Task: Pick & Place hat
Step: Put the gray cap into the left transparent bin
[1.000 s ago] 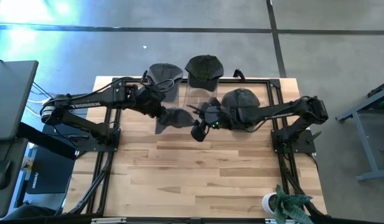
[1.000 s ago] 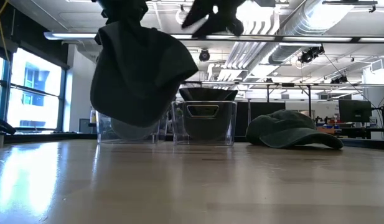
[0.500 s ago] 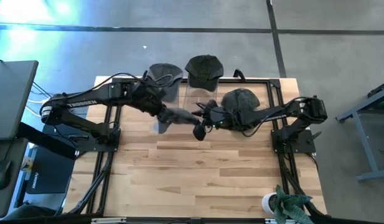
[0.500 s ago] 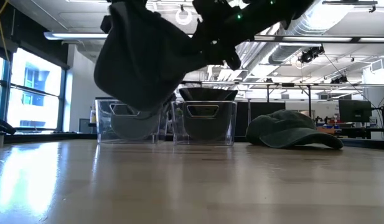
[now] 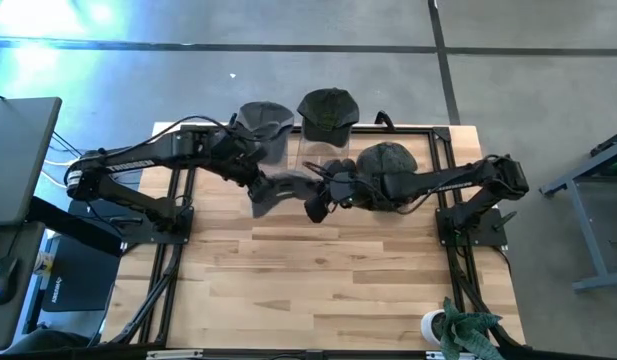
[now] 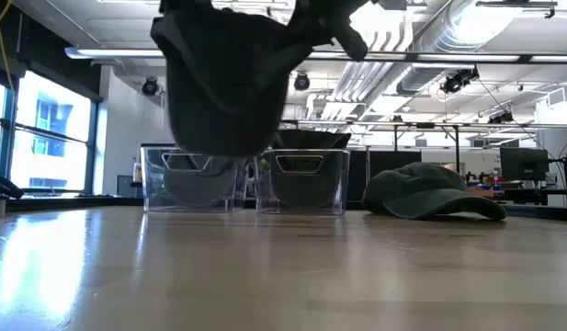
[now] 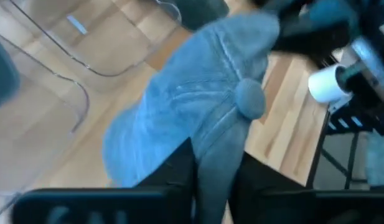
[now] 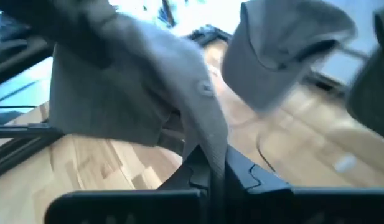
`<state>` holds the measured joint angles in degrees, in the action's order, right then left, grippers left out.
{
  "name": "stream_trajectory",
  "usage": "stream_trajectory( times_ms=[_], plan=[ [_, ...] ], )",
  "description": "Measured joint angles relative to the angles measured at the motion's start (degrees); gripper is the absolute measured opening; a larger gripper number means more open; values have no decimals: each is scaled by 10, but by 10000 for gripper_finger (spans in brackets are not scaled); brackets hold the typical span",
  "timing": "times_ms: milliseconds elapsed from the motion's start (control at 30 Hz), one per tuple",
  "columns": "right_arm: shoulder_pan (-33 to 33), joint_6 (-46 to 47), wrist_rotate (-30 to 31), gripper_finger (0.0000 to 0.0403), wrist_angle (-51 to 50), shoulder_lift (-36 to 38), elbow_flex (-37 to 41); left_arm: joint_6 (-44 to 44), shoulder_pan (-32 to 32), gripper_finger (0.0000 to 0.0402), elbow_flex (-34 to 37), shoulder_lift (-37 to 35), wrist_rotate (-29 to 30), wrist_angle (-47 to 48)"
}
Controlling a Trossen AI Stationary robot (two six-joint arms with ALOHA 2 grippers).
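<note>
Soft grey cloth, the hat (image 5: 278, 187) hangs slack above the bench (image 5: 318, 280), pinched by both the left tool (image 5: 258, 183) and right tool (image 5: 321, 190); light and floppy, best held at a seam or brim. Only the low view shows it clear of the bench, before clear bins (image 6: 301, 182).

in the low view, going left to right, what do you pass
dark cloth hat held up in the air → clear plastic bin with a dark hat on top → dark green cap lying on the wooden table
</note>
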<state>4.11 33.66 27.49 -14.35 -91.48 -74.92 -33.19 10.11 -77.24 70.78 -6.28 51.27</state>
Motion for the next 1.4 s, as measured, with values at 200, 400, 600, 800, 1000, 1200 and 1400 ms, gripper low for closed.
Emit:
stream_trajectory(
  times_ms=[200, 400, 600, 800, 1000, 1200, 1400],
  plan=[
    [-22, 114, -42, 4, -106, 0, -47, -26, 0, 171, 57, 29, -19, 17],
    [-42, 155, -58, 3, -92, 0, -50, -92, -39, 224, 101, 28, 29, -14],
    [-58, 146, -99, 3, -52, 0, -50, -210, -123, 223, 126, -7, 206, 10],
    [-61, 139, -138, 2, -21, 0, -50, -335, -170, 218, 159, -19, 359, 64],
    [-58, 141, -160, 2, 0, 2, -50, -333, -181, 217, 183, -19, 394, 6],
    [-58, 143, -180, 2, 5, 32, -50, -299, -181, 188, 183, -19, 394, -22],
    [-56, 166, -220, 2, -29, 58, -50, -219, -180, 39, 183, -45, 355, -86]
  ],
)
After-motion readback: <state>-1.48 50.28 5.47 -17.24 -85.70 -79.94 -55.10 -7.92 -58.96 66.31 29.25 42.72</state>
